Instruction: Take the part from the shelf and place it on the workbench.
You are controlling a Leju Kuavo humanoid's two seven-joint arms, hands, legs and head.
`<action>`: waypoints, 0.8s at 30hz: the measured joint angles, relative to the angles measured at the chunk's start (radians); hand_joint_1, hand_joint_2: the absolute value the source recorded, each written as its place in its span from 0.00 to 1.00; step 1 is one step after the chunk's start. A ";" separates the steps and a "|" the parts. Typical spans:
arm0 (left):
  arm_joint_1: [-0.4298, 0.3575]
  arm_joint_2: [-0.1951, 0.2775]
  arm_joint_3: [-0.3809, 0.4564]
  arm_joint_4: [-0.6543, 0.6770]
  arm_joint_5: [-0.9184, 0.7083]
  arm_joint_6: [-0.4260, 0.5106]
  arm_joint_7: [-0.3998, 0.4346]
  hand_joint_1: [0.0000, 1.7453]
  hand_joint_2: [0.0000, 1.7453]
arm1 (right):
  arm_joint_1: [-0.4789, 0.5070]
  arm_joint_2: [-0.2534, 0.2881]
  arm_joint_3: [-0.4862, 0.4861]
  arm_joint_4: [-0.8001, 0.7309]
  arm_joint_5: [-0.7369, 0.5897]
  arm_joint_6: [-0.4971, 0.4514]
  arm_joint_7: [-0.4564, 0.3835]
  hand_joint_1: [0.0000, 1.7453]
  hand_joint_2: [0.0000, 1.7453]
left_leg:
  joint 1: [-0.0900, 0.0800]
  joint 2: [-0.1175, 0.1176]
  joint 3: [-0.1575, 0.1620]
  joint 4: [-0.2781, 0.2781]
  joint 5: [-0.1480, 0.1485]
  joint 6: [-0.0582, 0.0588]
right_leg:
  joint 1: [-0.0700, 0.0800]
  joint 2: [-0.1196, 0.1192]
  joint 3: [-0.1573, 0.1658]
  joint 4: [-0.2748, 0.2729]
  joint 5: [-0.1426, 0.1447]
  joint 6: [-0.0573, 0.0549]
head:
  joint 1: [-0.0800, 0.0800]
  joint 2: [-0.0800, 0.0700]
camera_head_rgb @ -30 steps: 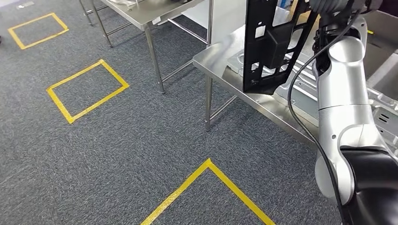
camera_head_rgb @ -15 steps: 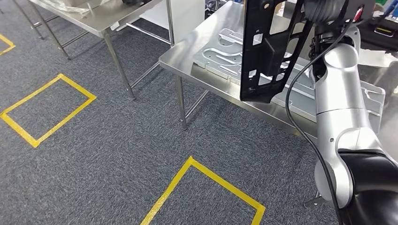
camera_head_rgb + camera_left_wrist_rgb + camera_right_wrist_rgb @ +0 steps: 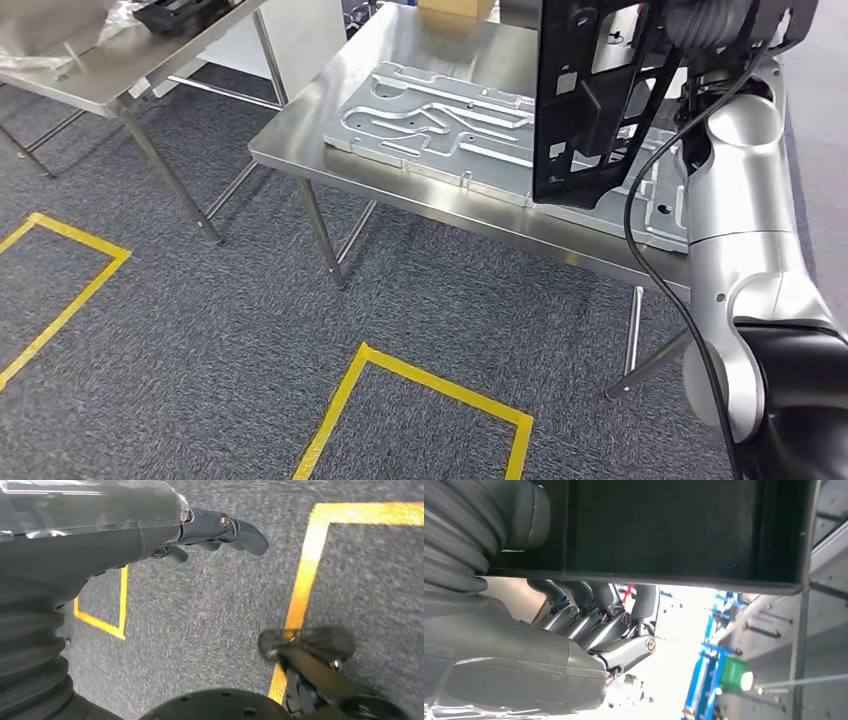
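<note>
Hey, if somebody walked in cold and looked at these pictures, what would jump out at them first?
Probably the big black part, held upright by the right hand above the steel workbench. Next, the machined metal plate lying flat on that workbench just beneath and beside the part. Then the yellow tape squares on the grey carpet in front.

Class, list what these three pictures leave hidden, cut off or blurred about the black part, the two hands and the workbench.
- Head view: the black part's top is cut off by the picture's edge.
- Head view: the part hides some of the grooved metal plate on the workbench.
- Right wrist view: the right hand's fingertips are hidden behind the part.
- Left wrist view: the carpet under the left hand is blurred.
</note>
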 joint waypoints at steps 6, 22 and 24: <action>-0.004 -0.001 0.000 0.000 -0.001 -0.001 -0.004 0.00 1.00 | -0.008 -0.018 -0.007 0.013 -0.002 0.002 -0.002 1.00 1.00 | 0.000 0.033 0.025 -0.064 0.025 0.029 | -0.001 -0.021 -0.030 0.026 -0.009 0.035 | 0.001 0.000; -0.004 0.008 0.003 0.000 -0.012 -0.033 -0.038 0.00 1.00 | -0.032 -0.068 -0.024 0.065 0.012 -0.017 0.001 1.00 1.00 | -0.006 0.107 -0.015 0.035 -0.050 -0.013 | 0.000 -0.114 0.014 -0.009 -0.012 -0.003 | 0.001 0.000; -0.002 0.009 0.008 0.000 -0.004 -0.039 -0.041 0.00 1.00 | -0.033 -0.072 -0.025 0.070 0.012 -0.018 0.003 1.00 1.00 | -0.005 0.076 -0.074 0.169 -0.115 -0.015 | 0.002 -0.095 0.012 -0.008 -0.011 -0.008 | 0.001 0.000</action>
